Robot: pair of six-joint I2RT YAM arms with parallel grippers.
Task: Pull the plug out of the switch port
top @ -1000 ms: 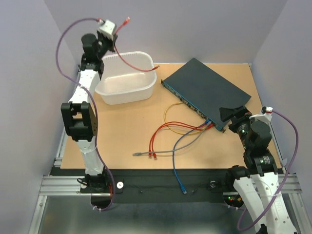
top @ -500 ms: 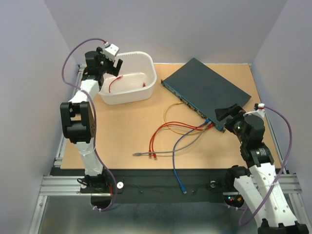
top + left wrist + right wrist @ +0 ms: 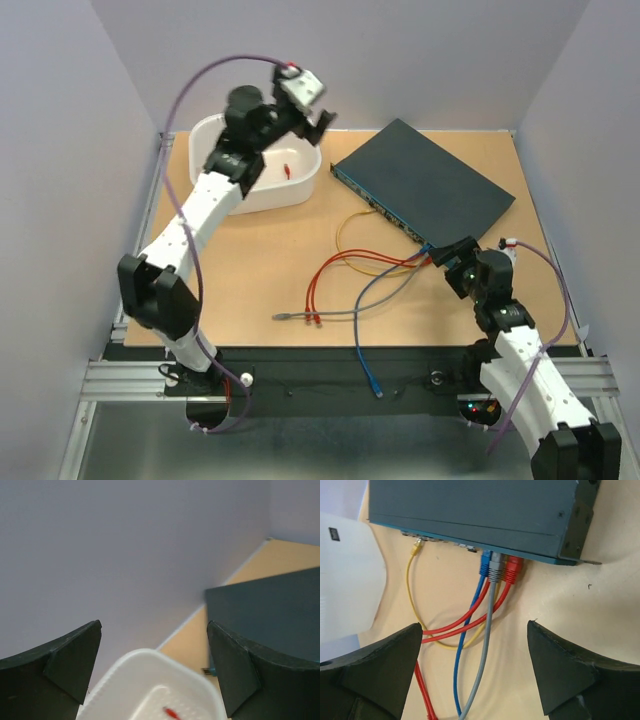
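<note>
Switch edge: 3 plugs packed tight; r. gripper spread nearby.

Bright, soft, even light falls from overhead in all three views, with no harsh glare. The top view is mostly sharp. Faint, soft-edged shadows lie on the table beside the tub and the switch. The upper end of the left arm is smeared with blur. In the left wrist view, the left fingers are near-black and slightly soft, and the wall behind is flat, featureless lilac. In the right wrist view, the cables are crisp and vivid. The tub at the left edge is washed out to white, and the right fingers are dark with little detail.
</note>
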